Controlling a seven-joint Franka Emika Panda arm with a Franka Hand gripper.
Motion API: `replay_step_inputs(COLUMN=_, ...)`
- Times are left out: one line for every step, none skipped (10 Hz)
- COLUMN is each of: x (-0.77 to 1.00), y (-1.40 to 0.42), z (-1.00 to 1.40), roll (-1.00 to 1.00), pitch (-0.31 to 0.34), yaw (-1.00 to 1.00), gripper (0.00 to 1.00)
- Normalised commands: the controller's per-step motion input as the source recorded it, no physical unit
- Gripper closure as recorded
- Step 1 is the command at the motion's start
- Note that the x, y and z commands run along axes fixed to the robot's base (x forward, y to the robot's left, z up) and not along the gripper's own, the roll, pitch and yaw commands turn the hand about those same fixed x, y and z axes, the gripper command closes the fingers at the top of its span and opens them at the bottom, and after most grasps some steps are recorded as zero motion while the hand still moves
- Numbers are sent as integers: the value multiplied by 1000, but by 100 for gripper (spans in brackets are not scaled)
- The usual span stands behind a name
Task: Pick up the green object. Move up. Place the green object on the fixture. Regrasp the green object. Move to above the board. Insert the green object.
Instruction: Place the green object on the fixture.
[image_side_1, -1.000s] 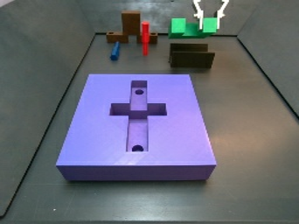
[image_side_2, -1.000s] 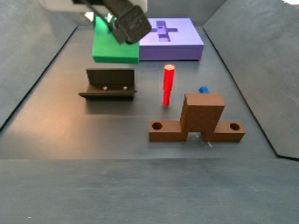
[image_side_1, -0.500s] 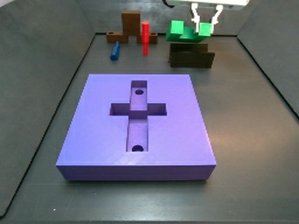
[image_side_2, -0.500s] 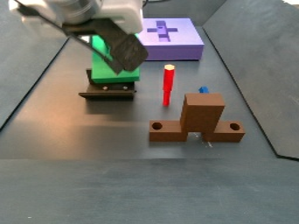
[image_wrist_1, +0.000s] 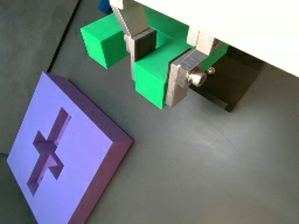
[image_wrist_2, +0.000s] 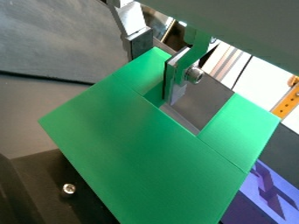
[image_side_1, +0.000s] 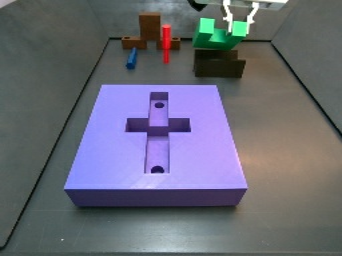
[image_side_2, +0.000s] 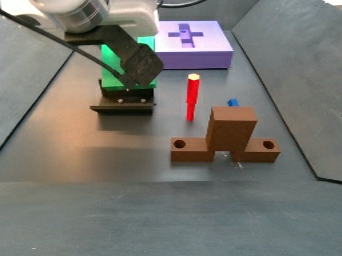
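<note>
In a wrist view, the tool clamps the green object at its notch. In a side view, it hangs over the fixture near the surface's far edge, seemingly for regrasping.

Brown upright block on flanged base, red peg standing upright near it, blue peg lying on floor

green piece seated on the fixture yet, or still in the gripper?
Still gripped: the gripper fingers clamp the green object, tilted just above the fixture. Contact cannot be told.
</note>
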Motion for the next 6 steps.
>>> replay_step_inputs(x=0, y=106, z=14, roll=-83, pitch=0, yaw=0, gripper=100)
replay_step_inputs(x=383, y=0, z=-71, roll=149, pitch=0, yaw=120, gripper=100)
replay_step_inputs(x=529, y=-74, z=-177, roll=280, pitch=-14, yaw=0, gripper=100)
replay_step_inputs(x=409, y=-71, z=-340, roll=174, pitch=-146, yaw=0, gripper=100)
replay_step_inputs(x=197, y=0, z=-460, roll=40, pitch=-251, yaw=0, gripper=100)
replay_step_inputs(x=51, y=0, z=-471, roll=0, pitch=-263, yaw=0, gripper=100)
